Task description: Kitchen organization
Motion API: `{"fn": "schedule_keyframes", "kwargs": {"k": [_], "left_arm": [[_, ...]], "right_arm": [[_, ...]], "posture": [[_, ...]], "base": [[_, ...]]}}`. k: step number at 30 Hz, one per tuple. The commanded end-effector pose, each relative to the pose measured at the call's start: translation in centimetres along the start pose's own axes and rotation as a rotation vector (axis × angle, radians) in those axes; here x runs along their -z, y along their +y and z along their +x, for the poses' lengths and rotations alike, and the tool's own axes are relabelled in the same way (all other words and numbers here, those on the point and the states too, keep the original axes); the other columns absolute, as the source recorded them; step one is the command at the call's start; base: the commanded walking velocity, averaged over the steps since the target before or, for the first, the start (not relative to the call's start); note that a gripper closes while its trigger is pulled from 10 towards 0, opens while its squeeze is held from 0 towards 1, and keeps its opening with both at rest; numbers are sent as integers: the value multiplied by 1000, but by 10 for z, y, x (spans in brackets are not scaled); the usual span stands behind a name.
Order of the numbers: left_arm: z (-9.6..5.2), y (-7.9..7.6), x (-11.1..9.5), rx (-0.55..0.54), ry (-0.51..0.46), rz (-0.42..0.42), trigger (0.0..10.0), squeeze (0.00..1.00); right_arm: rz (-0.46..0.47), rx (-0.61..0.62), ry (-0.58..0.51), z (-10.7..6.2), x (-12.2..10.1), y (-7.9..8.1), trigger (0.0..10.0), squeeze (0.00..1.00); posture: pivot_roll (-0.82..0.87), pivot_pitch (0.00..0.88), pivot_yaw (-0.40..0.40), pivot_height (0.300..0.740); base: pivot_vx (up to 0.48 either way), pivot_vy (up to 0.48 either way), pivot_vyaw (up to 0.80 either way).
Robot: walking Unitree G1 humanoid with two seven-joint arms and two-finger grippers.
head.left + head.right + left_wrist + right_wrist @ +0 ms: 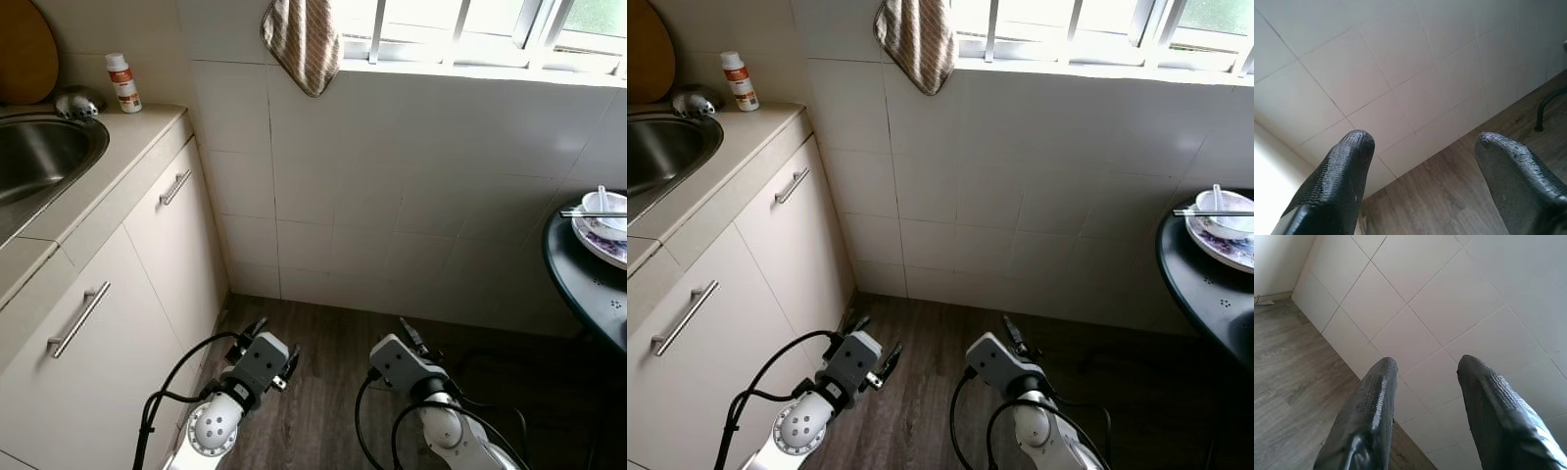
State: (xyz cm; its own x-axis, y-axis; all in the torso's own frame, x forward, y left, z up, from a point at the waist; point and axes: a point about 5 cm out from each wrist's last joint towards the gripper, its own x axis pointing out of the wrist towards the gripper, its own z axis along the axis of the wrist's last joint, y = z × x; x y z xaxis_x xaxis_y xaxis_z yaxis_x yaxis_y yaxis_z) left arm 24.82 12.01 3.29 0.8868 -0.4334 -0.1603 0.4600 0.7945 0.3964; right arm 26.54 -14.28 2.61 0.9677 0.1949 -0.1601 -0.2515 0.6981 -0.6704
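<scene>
Count of what stands before me: one steel sink point(39, 157) sunk in a pale counter point(108, 166), one white bottle point(123, 82) with a white cap and orange-red band standing at the counter's back corner against the tiles, and one round metal piece point(76, 104) just beside the bottle at the sink's rim. The bottle's label is too small to read. Two cabinet doors sit below the counter, each with one bar handle: the nearer handle point(78, 319) and the farther handle point(175, 187). One striped cloth point(304, 39) hangs beside the window over the tiled wall point(392, 196). To my right, one dark round table point(588, 284) carries one patterned plate point(600, 245) with one white bowl point(605, 217) on it, a spoon in the bowl and chopsticks point(593, 212) laid across its rim. Both arms hang low over the wood floor point(333, 343). My left gripper point(1425, 161) holds nothing, fingers spread wide, aimed at the foot of the wall; its wrist view adds a dark curved leg point(1547, 105) on the floor. My right gripper point(1425, 382) is also empty, its fingers parted somewhat less, pointing at tiles and floor.
</scene>
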Motion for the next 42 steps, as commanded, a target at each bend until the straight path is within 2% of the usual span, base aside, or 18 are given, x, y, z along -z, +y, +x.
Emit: {"fn": "schedule_keyframes", "kwargs": {"k": [1,11,20,30,42], "left_arm": [[0,-2,0,26,-6,16,10000,0],[1,-5,-2,38,-19,8,10000,0],[0,-5,-3,22,-33,-26,10000,0],[1,-5,-5,14,-41,-23,10000,0],[3,-5,-6,4,-43,-22,10000,0]], "right_arm": [[17,17,21,-1,2,-4,10000,0],[45,16,20,-5,3,-6,10000,0],[57,98,-27,-3,-5,-23,10000,0],[37,84,-35,-3,-5,-22,10000,0],[4,93,-61,-2,-9,-26,10000,0]], "posture": [[19,0,32,740],[10,0,32,740],[18,0,22,740],[24,0,16,740],[22,0,13,740]], "base": [[0,0,0],[0,0,0],[0,0,0],[0,0,0],[0,-443,0]]}}
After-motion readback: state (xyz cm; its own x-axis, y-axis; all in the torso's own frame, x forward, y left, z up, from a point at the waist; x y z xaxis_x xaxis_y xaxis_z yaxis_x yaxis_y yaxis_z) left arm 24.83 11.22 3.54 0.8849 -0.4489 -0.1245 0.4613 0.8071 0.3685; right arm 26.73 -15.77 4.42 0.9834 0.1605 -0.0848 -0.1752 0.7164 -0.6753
